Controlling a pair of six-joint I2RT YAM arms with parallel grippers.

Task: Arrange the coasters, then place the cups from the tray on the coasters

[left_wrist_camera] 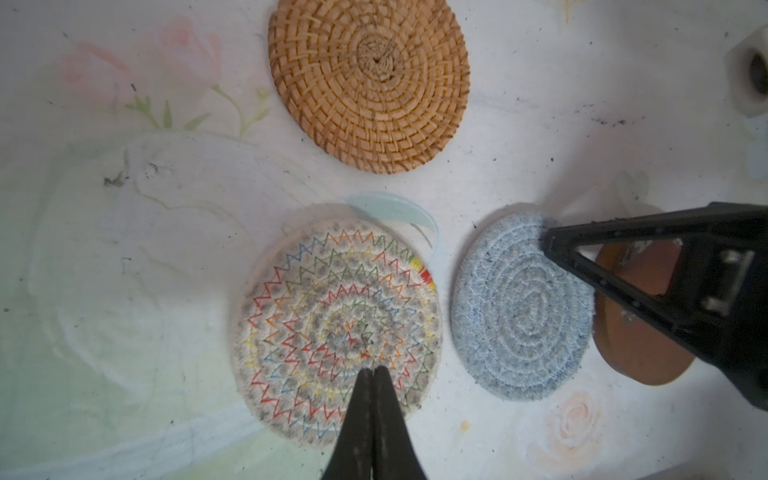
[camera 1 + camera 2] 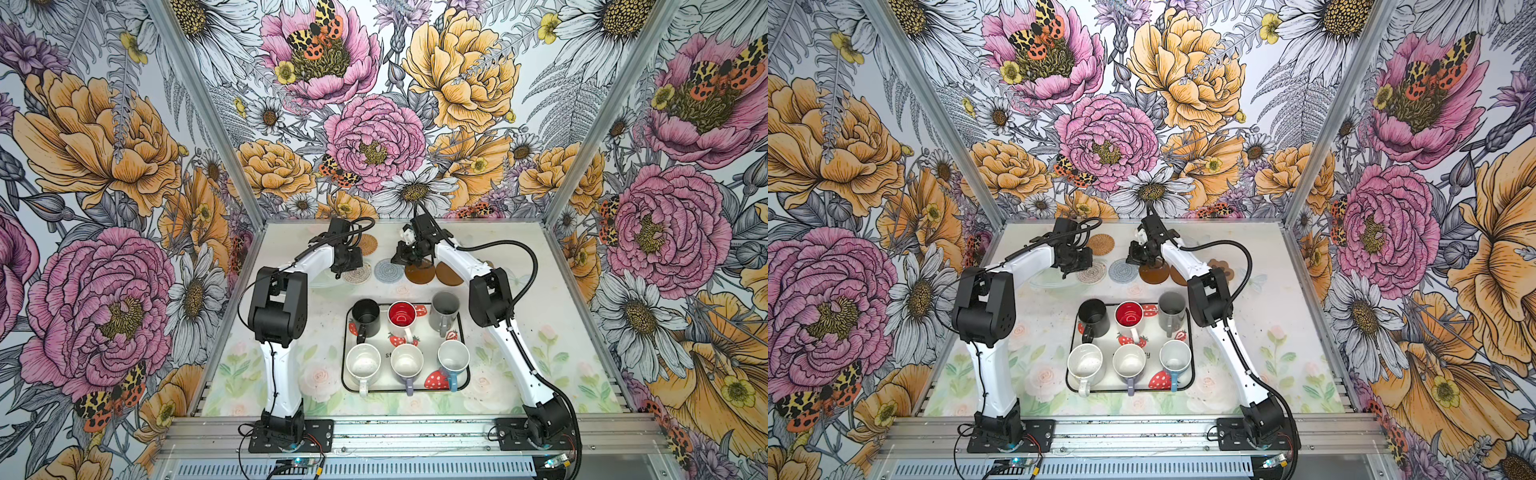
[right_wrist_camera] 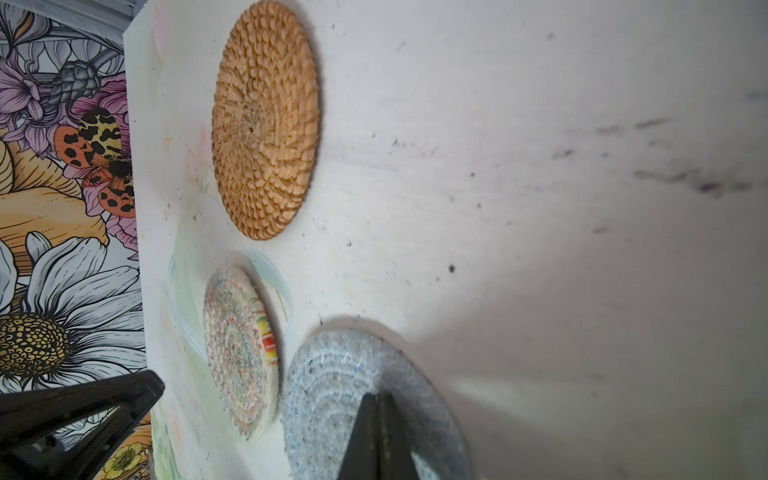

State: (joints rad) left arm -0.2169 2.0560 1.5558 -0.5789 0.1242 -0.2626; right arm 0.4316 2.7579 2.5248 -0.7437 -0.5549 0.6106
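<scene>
Nearest me, all six cups (image 2: 402,319) sit on the tray (image 2: 426,337), none placed yet. Beyond them my left pincer (image 1: 372,374), tips together and empty, hangs over the cream coaster (image 1: 336,316). My right pincer (image 3: 380,401), likewise together, hangs over the blue coaster (image 3: 332,395), with two brown coasters (image 2: 419,275) alongside. Farthest lies the rattan coaster (image 1: 370,83). Arranging looks nearly done, I judge.

Light bright and even, from above. Both top views sharp, the walls (image 2: 104,166) splayed outward by wide-angle stretch at the edges. Right wrist view: broad soft shadow across the table (image 3: 582,332); the right gripper (image 3: 377,401) and grey-blue coaster (image 3: 324,386), close to the lens, out of focus. Left wrist view faintly soft
</scene>
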